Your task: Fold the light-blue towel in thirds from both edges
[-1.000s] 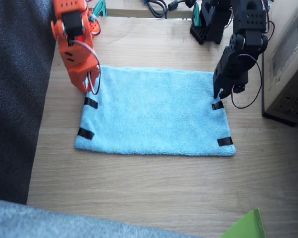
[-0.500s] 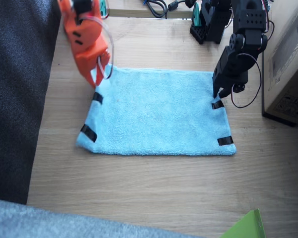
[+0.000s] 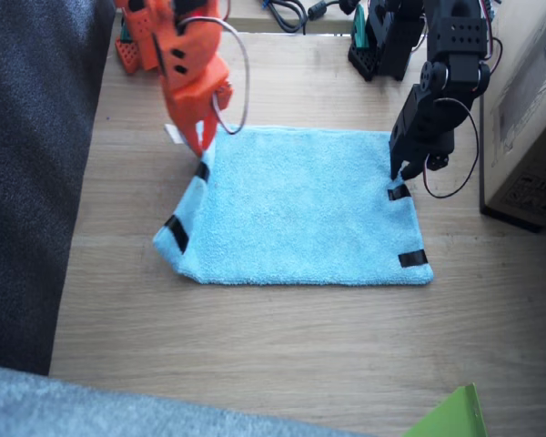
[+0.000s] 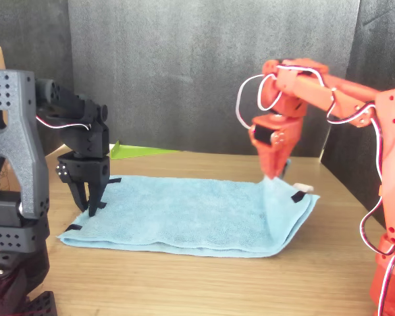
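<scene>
The rectangular light-blue fluffy terry towel (image 3: 300, 209) lies on the wooden worktop (image 3: 282, 355). First fold in hand: the orange right claw (image 3: 203, 144) pinches one taped short edge (image 4: 276, 191), raised. Next, I judge, it carries inward a third. The black left claw (image 3: 402, 171), slightly spread, stands at the other edge (image 3: 408, 228).

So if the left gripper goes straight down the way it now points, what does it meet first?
Most likely the light-blue towel: the left gripper points down over its short edge, beside a black tape strip. Whether it touches already is unclear.
</scene>
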